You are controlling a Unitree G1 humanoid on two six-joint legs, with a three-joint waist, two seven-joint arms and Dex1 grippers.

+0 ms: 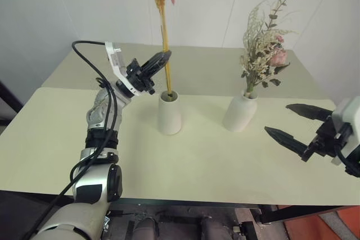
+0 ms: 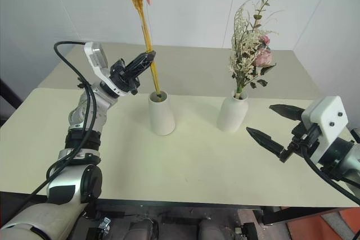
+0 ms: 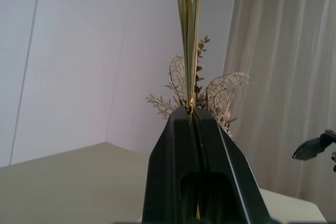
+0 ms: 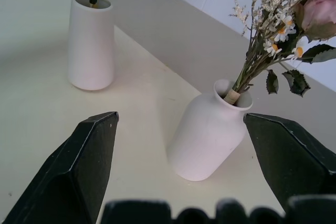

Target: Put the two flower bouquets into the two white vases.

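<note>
Left eye view: two white vases and two bouquets on one pale table (image 1: 202, 155). My left gripper (image 1: 160, 60) pinches the wheat-stalk bouquet (image 1: 165, 32), its stem ends inside the tapered vase (image 1: 169, 113) directly below my fingers. My right gripper (image 1: 295, 127) hangs empty, fingers spread wide, beside the bottle vase (image 1: 241, 112), which holds the bushy rose spray (image 1: 264, 49). No labels or writing are legible.
</note>
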